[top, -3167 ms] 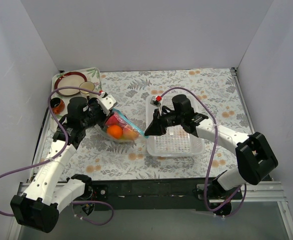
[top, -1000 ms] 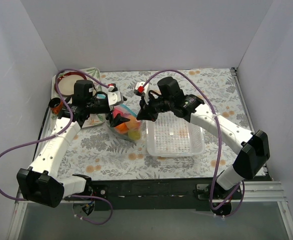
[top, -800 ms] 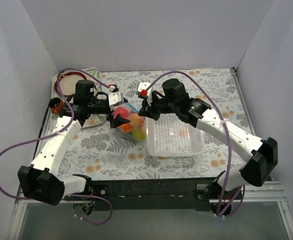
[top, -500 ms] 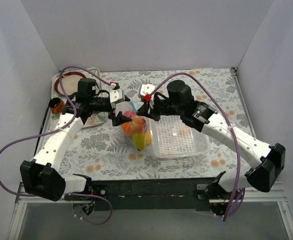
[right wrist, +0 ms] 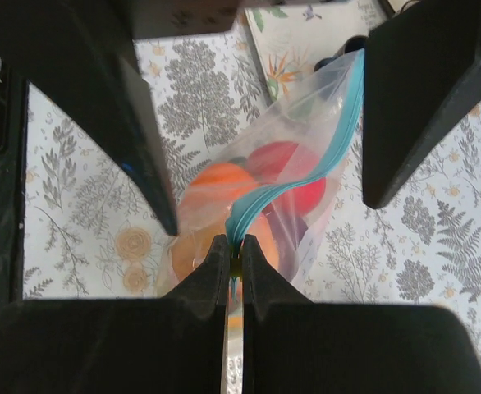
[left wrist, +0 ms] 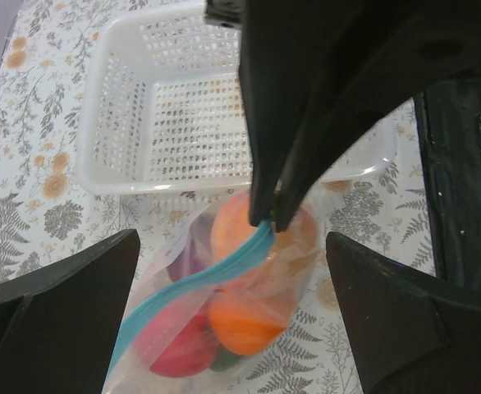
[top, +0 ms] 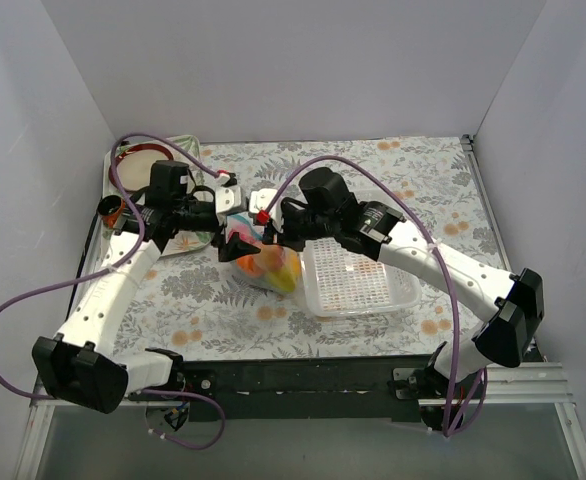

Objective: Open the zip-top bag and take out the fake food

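From above, the bag (top: 273,268) is just left of the basket (top: 373,292), between the two grippers, with the food (top: 250,266) inside it. The right gripper (top: 274,236) meets its top; the left gripper (top: 229,241) is close beside. In the left wrist view, the left fingers (left wrist: 60,304) stand wide apart either side of the bag, gripping nothing, while the right gripper pinches the blue strip (left wrist: 195,283). The right wrist view shows its jaws closed tight on that strip.

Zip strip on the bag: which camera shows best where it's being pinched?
Right wrist: the zip strip curves straight into the right gripper, shut on it. Left wrist shows the same pinch from the other side; top external shows hardly any strip.
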